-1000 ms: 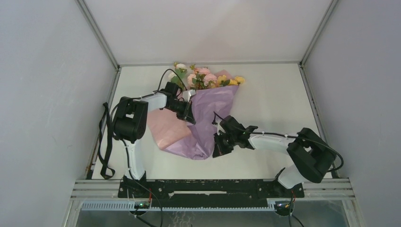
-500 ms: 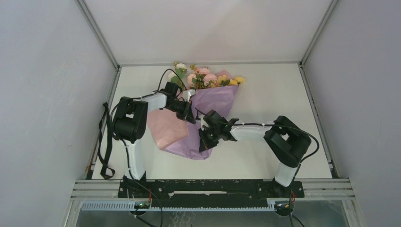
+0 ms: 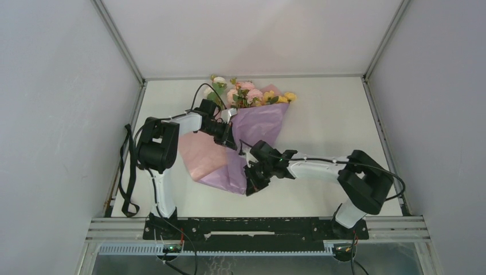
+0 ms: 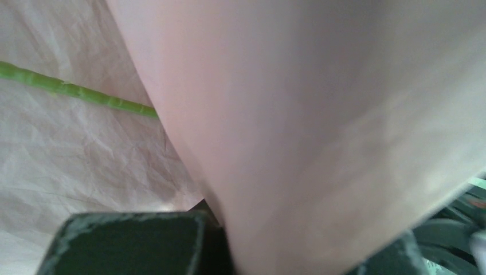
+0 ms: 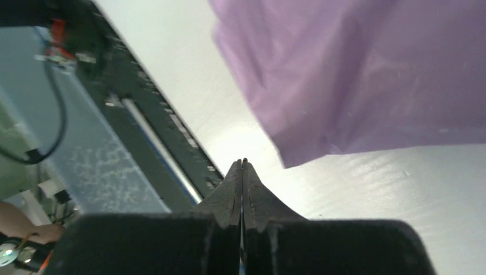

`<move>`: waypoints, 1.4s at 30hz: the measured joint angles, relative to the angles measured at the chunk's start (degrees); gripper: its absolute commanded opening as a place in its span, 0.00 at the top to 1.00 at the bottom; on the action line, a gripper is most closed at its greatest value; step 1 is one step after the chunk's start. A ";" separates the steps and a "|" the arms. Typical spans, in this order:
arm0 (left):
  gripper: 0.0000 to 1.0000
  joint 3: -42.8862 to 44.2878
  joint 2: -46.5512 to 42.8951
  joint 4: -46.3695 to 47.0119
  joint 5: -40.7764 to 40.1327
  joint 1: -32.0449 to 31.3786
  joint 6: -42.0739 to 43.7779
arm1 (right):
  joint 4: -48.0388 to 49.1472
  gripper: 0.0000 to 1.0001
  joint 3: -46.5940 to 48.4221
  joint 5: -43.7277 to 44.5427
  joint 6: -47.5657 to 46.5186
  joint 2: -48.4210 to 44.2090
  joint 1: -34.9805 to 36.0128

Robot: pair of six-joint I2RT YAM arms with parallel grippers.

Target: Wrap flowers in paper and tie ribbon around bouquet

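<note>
Right gripper (image 5: 242,167) clenched empty, beside near edge of paper (image 5: 355,74), left gripper (image 3: 230,142) grasping its pink fold, table (image 3: 338,114) stretching rightward.

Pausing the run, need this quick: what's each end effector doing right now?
Left end effector: closed, pinching the paper.
Right end effector: closed, holding nothing, just clear of the paper's edge.
</note>
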 measured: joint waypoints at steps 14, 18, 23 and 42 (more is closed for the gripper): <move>0.57 -0.13 -0.09 0.48 -0.37 0.00 -0.96 | 8.87 1.00 16.00 6.10 2.56 11.93 -11.39; 0.41 -0.11 -1.70 -1.07 -1.84 0.22 -0.85 | 9.49 1.00 16.70 6.14 6.08 19.21 -12.74; 0.18 -1.38 -10.25 -3.74 -3.32 4.85 -1.99 | 10.25 1.00 16.92 7.21 8.44 19.41 -12.33; 0.05 -23.23 -23.23 3.39 -17.49 30.42 -18.47 | 11.06 1.00 16.87 9.33 8.66 19.30 -10.69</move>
